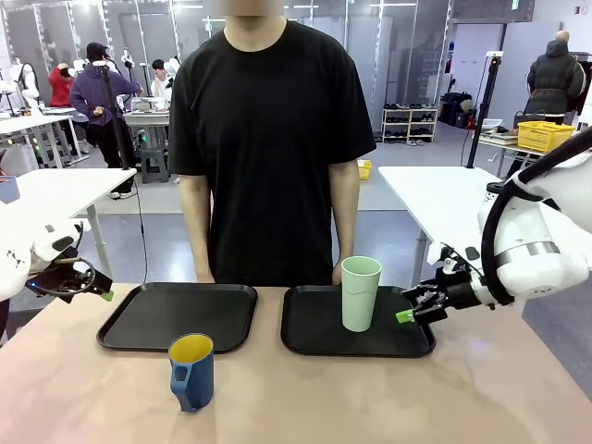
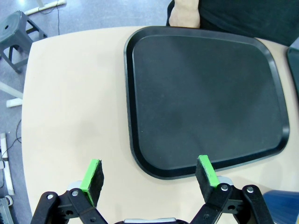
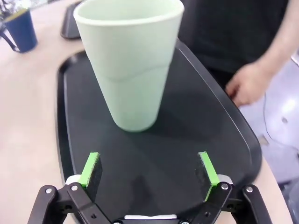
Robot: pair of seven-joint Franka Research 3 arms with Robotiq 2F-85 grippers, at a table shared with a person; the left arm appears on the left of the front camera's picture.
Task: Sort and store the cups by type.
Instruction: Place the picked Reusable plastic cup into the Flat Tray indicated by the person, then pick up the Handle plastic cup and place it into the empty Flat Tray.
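The right pincer [image 3: 149,170] is open and empty, low over the right tray [image 3: 224,154]. The pale-green tumbler [image 3: 128,65] stands upright on that tray just ahead of its fingertips, apart from both pads. It looks tall and light, so a push straight ahead or a sideways brush from one finger would likely tip it, and it could roll over the tray's rim. A person's hand [image 3: 247,88] rests beyond the tray's edge, off to one side of this pincer, where a wide swing could meet it.

The left pincer [image 2: 149,175] is also open and holds nothing. It hovers over the worktop [image 2: 70,102] with the left tray [image 2: 205,93] ahead of it. The dark-blue mug [image 1: 191,372] stands on the worktop, off the tray and to one side of this pincer. Its handle could foul a grasp across the body, and I'd judge a pinch on the rim alone might slip or tilt it.
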